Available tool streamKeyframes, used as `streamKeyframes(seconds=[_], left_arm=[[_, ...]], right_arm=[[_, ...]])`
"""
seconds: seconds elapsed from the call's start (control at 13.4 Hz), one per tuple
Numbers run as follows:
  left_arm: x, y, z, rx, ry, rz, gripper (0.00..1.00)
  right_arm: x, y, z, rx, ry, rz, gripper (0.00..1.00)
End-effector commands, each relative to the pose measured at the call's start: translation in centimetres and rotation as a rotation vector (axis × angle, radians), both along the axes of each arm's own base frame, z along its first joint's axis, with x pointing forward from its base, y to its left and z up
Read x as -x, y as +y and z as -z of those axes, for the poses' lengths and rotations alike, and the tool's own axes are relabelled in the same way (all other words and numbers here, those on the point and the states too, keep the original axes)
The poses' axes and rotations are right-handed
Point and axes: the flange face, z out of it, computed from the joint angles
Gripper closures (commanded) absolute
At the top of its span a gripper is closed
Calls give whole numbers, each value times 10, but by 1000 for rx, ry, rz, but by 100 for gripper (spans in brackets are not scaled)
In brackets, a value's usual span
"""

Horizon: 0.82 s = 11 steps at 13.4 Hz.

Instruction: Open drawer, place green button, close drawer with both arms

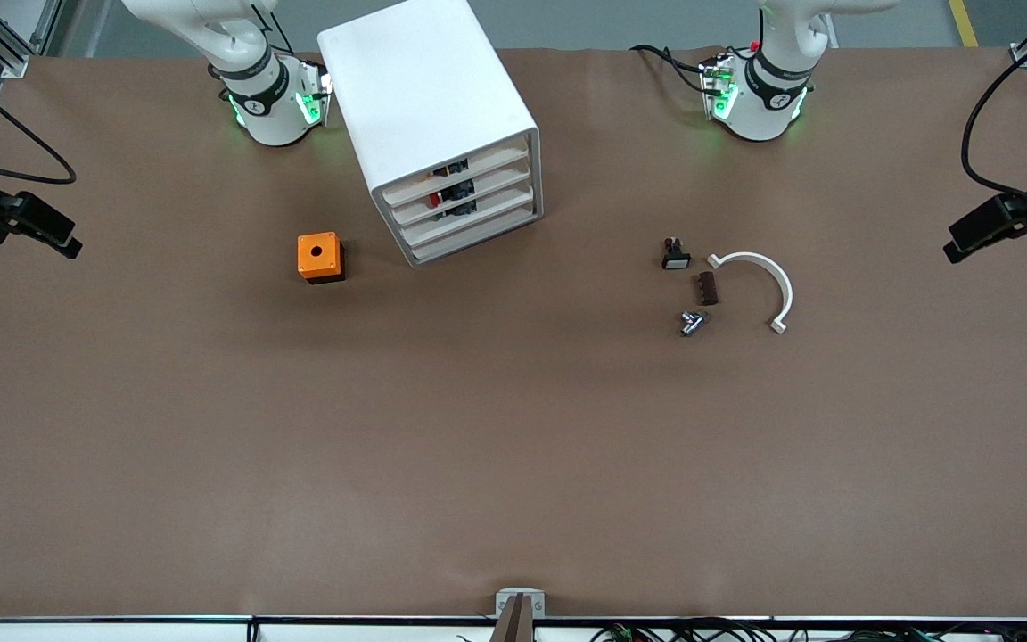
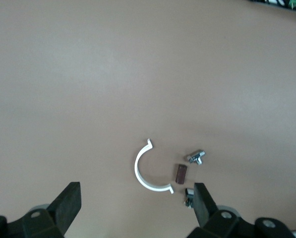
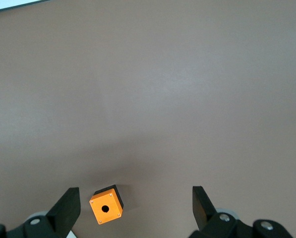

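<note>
- Drawer cabinet [image 1: 429, 98]: white, four drawer fronts, all looking shut. It stands close by the right arm's base, and its front is turned toward the front camera and partly toward the left arm's end, so I judge the right arm better placed to pull a drawer.
- Button: I cannot pick out a green cap. The likeliest candidate is the small shiny part [image 1: 694, 322] [image 2: 196, 157] in the cluster at the left arm's end of the worktop [image 1: 513, 446]; that makes it the left arm's pick.
- Left gripper [image 2: 135, 198]: high over that cluster, jaws apart and empty, waiting.
- Right gripper [image 3: 135, 201]: high over the orange box [image 1: 319, 257] [image 3: 106, 205], jaws apart and empty, waiting.
- Neighbours of the shiny part: a brown block [image 1: 708, 288] just beside it, a white-capped switch [image 1: 676, 255] farther from the front camera, and a white curved clip [image 1: 768, 281] near. I judge the block the main crowding risk.
</note>
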Motion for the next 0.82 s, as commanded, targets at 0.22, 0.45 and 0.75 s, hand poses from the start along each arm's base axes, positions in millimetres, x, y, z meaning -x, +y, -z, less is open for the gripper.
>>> streamKeyframes(seconds=[0.22,0.45,0.75], left_arm=[[41,10,11,-8,24,45,0],[45,11,9,-16,35,51,0],[49,2,23,-23,64,86,0]], right_arm=[[3,-6,-1,13,1,1,0],[2,-6,-2,11,-3,1,0],[1,-6,1,12,2,-1,0]])
